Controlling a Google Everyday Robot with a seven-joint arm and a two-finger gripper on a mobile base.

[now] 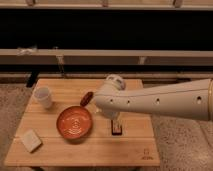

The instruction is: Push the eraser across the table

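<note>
The eraser [117,128], a small narrow black block with a tan-brown face, lies on the light-wood table [100,150] right of the orange pan [74,123]. My white arm reaches in from the right. My gripper [118,117] hangs directly over the eraser's far end, well above it. The arm hides most of the gripper.
The pan's reddish-brown handle [86,98] points to the back. A white cup [43,97] stands at the back left. A pale beige square block [31,140] lies at the front left. A dark logo mark [146,153] sits at the front right corner.
</note>
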